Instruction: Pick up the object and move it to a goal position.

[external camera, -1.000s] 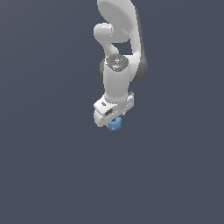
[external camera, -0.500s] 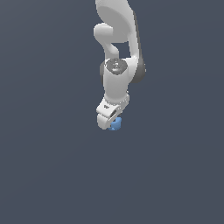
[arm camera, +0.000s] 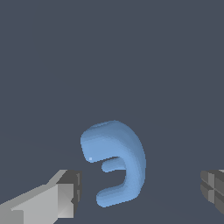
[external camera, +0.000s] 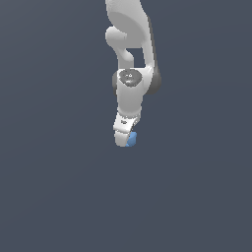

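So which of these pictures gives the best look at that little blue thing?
The wrist view. There the blue object appears large, its curled shape and hollow plain, lying between the open gripper's fingers without touching them. In the exterior view the blue object is only a small patch, mostly hidden behind the gripper.

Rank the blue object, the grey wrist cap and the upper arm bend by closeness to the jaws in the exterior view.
1. Blue object: right at the jaws of the gripper, on the exterior view's right.
2. Grey wrist cap: above, partway up the arm.
3. Upper arm bend: highest, near the top edge.
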